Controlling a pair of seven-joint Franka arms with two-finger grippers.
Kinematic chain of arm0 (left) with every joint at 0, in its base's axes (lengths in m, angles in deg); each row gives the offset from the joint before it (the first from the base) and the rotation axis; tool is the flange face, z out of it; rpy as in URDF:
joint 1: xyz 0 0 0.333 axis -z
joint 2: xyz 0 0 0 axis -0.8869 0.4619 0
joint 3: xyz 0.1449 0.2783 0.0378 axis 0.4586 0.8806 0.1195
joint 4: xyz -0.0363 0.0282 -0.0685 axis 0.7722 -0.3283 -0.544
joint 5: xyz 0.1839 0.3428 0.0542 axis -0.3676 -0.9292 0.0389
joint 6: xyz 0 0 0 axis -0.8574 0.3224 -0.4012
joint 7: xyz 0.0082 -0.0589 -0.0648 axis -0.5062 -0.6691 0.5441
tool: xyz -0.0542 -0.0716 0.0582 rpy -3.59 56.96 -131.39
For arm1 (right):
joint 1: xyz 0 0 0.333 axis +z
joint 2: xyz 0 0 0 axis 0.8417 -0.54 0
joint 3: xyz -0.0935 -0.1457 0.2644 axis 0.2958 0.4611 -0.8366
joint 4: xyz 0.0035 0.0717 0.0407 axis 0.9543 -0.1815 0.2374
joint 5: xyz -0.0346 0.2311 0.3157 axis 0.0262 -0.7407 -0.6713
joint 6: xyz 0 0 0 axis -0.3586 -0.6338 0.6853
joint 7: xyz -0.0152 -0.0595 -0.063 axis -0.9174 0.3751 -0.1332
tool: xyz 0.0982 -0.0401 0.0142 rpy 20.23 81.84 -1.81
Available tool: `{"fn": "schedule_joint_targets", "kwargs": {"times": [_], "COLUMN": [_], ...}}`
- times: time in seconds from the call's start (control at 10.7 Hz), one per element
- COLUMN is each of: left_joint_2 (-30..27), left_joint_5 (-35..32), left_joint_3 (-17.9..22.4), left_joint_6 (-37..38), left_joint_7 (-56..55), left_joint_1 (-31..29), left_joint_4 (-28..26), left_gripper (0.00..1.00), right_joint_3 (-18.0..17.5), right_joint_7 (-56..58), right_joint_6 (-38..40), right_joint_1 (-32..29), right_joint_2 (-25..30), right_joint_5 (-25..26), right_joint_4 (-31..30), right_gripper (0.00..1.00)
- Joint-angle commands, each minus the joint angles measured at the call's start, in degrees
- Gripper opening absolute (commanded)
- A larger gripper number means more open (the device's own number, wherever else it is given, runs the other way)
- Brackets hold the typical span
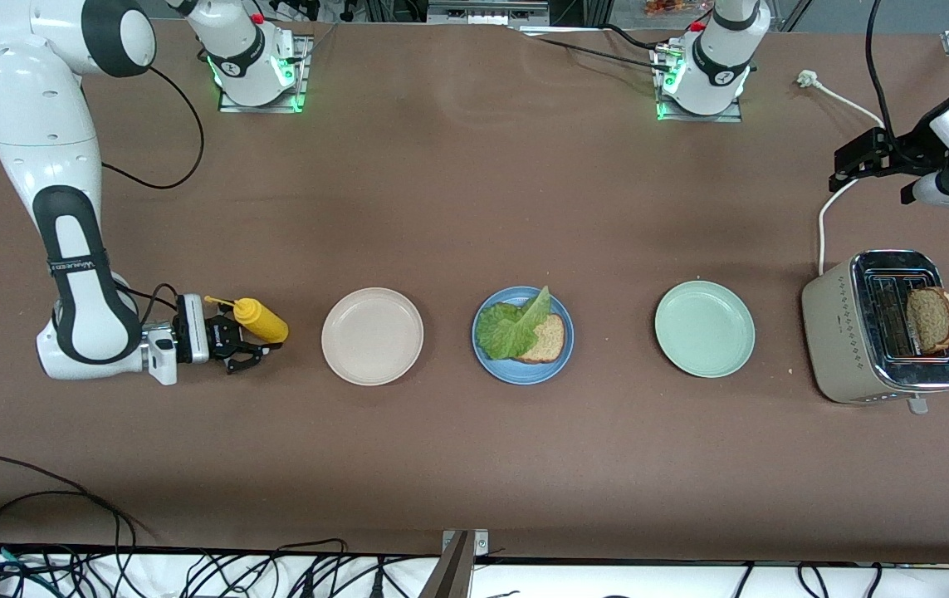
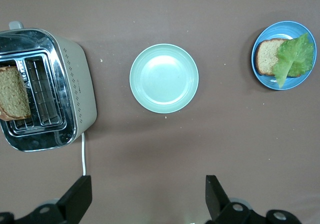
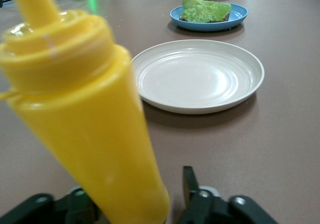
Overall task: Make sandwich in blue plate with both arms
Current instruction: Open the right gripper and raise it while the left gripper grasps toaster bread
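The blue plate (image 1: 524, 371) sits mid-table and holds one brown bread slice (image 1: 550, 340) with a green lettuce leaf (image 1: 511, 328) lying partly over it. A second bread slice (image 1: 931, 318) stands in the toaster (image 1: 835, 324) at the left arm's end. My left gripper (image 1: 852, 162) is open and empty in the air over the table beside the toaster. My right gripper (image 1: 254, 349) is low at the right arm's end, open, with a leaning yellow squeeze bottle (image 1: 262, 320) between its fingers. One finger (image 3: 188, 181) stands clear of the bottle (image 3: 90, 114).
A beige-white plate (image 1: 372, 335) lies between the bottle and the blue plate. A pale mint-green plate (image 1: 704, 328) lies between the blue plate and the toaster. The toaster's white cord (image 1: 823, 224) runs toward the table's far edge. Black cables lie along the table's near edge.
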Motion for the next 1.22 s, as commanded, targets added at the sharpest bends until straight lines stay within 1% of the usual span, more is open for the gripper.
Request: {"fn": "schedule_joint_targets", "kwargs": {"times": [0.0, 0.09, 0.19, 0.28, 0.47, 0.56, 0.84, 0.94, 1.12], "left_joint_2": [0.8, 2.3, 2.7, 4.3, 8.6, 10.3, 15.6, 17.5, 20.7], "left_joint_5": [-0.4, -0.4, -0.8, -1.7, -1.9, -1.9, -1.9, -2.0, -3.8], "left_joint_3": [0.5, 0.7, 0.7, 0.6, 0.7, 0.7, 0.8, 1.1, 1.1], "left_joint_6": [0.0, 0.0, 0.0, -0.1, -0.1, -0.1, -0.3, -1.5, -7.1], "left_joint_7": [-0.2, 0.0, 0.2, 1.5, 5.3, 5.9, 6.0, 5.9, 7.4], "left_joint_1": [-1.2, -2.2, -3.7, -5.3, -9.0, -10.5, -14.3, -15.8, -18.6], "left_joint_4": [0.3, 0.4, 0.5, 1.4, 5.9, 6.5, 9.9, 10.7, 10.9], "left_gripper": [1.0, 1.0, 1.0, 1.0, 1.0, 1.0, 1.0, 1.0, 1.0], "right_joint_3": [0.9, 2.7, 4.5, 6.0, 8.5, 9.8, 9.9, 9.9, 9.8], "right_joint_7": [-0.2, 0.4, 0.6, 0.7, -0.3, -2.7, -17.8, -23.3, -34.2], "right_joint_6": [0.4, 0.7, 1.1, 1.1, 1.1, 0.8, 0.4, 0.5, 0.5], "right_joint_1": [-1.6, -1.5, -1.5, -1.5, -1.1, -0.8, -0.1, 0.5, 1.9], "right_joint_2": [-0.9, -0.7, -0.6, -0.4, 2.1, 4.0, 12.1, 14.4, 19.5], "right_joint_5": [-0.9, -0.6, 0.1, 1.6, 4.3, 6.0, 16.4, 19.2, 23.7], "right_joint_4": [1.6, 1.6, 1.5, 1.5, 1.5, 1.3, 0.7, 0.3, -1.7], "right_gripper": [1.0, 1.0, 1.0, 1.0, 1.0, 1.0, 1.0, 1.0, 1.0]}}
